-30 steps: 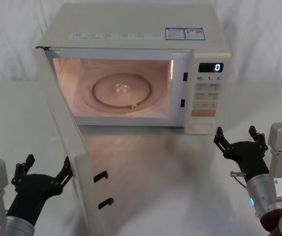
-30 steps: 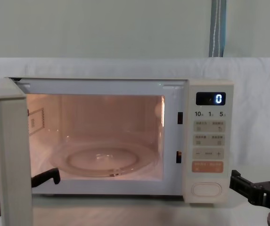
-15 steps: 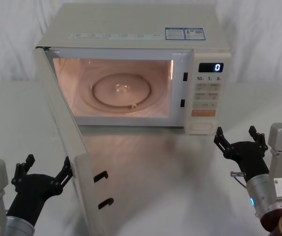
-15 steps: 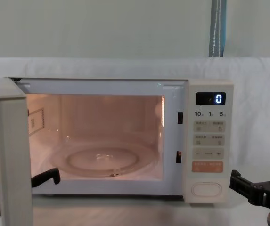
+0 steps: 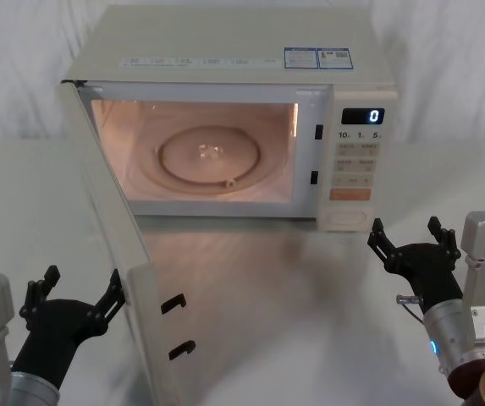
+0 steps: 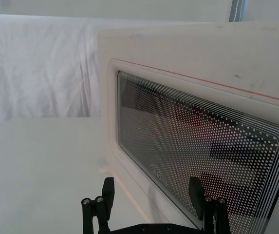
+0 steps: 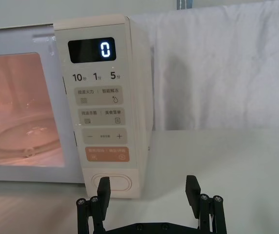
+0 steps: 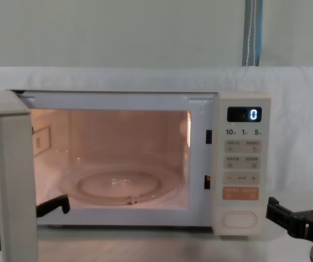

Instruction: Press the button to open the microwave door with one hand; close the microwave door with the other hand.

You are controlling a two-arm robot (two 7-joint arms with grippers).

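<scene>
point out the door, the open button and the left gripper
door [image 5: 111, 254]: head view, inner face of the open door
button [image 7: 112, 183]: right wrist view, middle of the oval key
left gripper [image 5: 74, 296]: head view, between its spread fingertips

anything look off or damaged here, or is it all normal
Nothing looks damaged or spilled. The microwave door stands wide open with the cavity lit and the glass turntable sitting flat. The left end effector waits open beside the door's outer face; the right end effector sits open, short of the button.
</scene>
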